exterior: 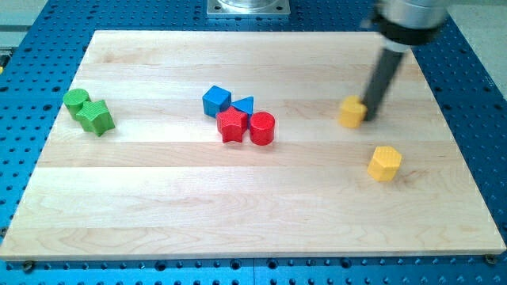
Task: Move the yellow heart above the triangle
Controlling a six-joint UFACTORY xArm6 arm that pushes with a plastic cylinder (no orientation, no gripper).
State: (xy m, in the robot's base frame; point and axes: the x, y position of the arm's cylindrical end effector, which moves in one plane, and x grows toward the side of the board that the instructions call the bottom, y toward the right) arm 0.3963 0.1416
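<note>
A yellow heart block (351,112) lies right of the board's middle. My tip (369,119) touches its right side, the dark rod rising up and to the right. A blue triangle (244,105) sits in a cluster left of the heart, between a blue cube (215,101), a red star (231,125) and a red cylinder (262,128). A second yellow block (385,163), hexagon-like, lies below and right of my tip.
A green cylinder (76,101) and a green star-like block (97,117) lie together at the view's left. The wooden board (253,214) rests on a blue perforated table (16,158). The arm's metal base (249,8) is at the view's top.
</note>
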